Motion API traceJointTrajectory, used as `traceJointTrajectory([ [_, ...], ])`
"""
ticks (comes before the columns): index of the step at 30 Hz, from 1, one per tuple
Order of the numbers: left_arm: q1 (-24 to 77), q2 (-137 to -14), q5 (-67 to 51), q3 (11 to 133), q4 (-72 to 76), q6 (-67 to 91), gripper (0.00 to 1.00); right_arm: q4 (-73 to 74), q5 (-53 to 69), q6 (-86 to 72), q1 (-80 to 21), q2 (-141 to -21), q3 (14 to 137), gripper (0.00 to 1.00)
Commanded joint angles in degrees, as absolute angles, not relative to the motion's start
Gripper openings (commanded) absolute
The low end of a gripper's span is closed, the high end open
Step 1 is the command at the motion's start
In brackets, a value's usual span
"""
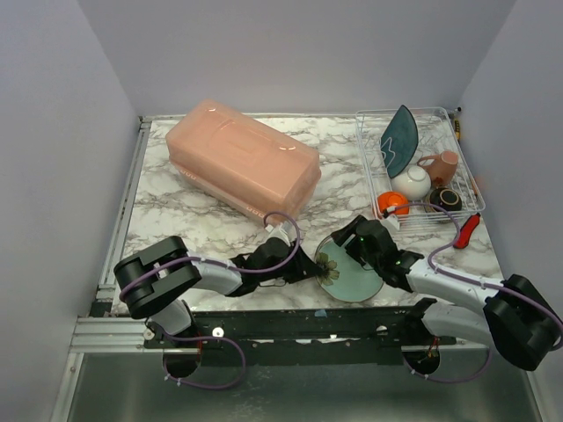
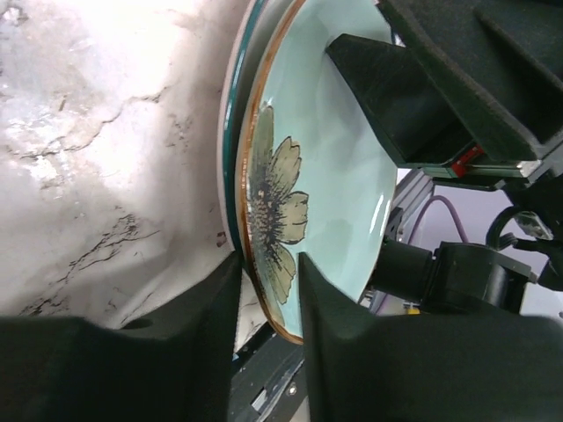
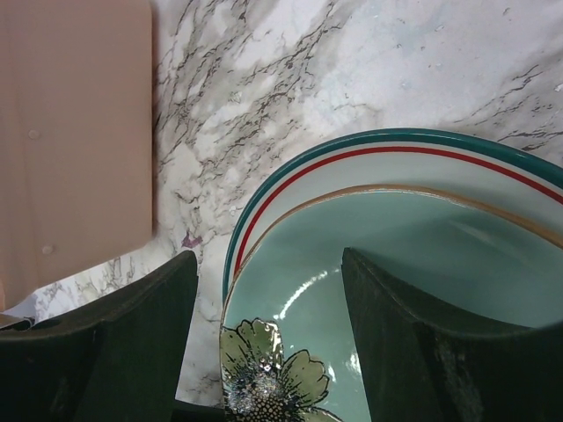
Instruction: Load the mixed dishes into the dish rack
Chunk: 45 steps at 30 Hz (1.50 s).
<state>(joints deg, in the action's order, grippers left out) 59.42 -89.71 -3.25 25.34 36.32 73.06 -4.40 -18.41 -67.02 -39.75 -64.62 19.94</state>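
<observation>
The round pale-green flower plate [image 1: 352, 274] lies at the near table edge on a white plate with teal and red rim [image 3: 290, 180]. My left gripper [image 1: 314, 265] is closing on the green plate's left rim [image 2: 268, 290], one finger above and one below. My right gripper [image 1: 352, 239] is open above the plate's far rim [image 3: 268, 290], touching nothing. The wire dish rack [image 1: 365, 167] at the back right holds the teal square plate [image 1: 402, 136], pinkish mug [image 1: 442, 165], white bowl [image 1: 411, 182], orange bowl [image 1: 392, 203] and dark bowl [image 1: 446, 199].
A big pink plastic tub [image 1: 242, 167] lies upside down at the back left of the marble table [image 1: 176, 207]; it also shows in the right wrist view [image 3: 75, 132]. A red-handled tool [image 1: 466, 230] lies just in front of the rack.
</observation>
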Motion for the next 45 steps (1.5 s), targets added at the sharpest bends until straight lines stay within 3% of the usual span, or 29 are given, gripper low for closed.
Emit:
traceJointTrajectory([
  [1,59.78,-90.44,-4.39,25.26,36.27,72.43,0.25,6.85,-16.06,-65.75,-39.81,-68.26,17.57,0.71],
  [5,59.61,-88.65,-4.20,28.31,30.01,69.00,0.00,8.08,-15.88,-64.52,-39.81,-67.95,18.51,0.72],
  [22,58.80,-65.15,11.63,26.29,6.36,60.15,0.00,16.57,-14.24,-57.83,-39.77,-55.33,20.60,0.82],
  [28,58.80,-66.31,10.42,26.43,7.44,60.19,0.00,7.99,-8.28,-59.53,-39.86,-58.06,14.96,0.74],
  [34,58.80,-65.38,10.83,24.94,7.73,62.47,0.00,5.61,-7.63,-61.56,-39.82,-63.67,13.70,0.73],
  [35,58.71,-64.87,10.73,24.43,7.89,63.18,0.03,4.96,-7.33,-61.75,-39.83,-64.28,13.32,0.73],
  [38,58.71,-63.46,10.62,21.81,10.52,65.68,0.37,2.48,-6.10,-62.78,-39.89,-65.12,11.91,0.72],
  [39,58.71,-63.05,10.34,20.42,12.42,66.68,0.42,1.84,-5.83,-62.90,-39.80,-65.28,11.63,0.72],
  [45,58.71,-65.14,8.00,17.73,18.98,69.72,0.59,0.57,-5.26,-62.93,-39.87,-67.07,11.16,0.70],
])
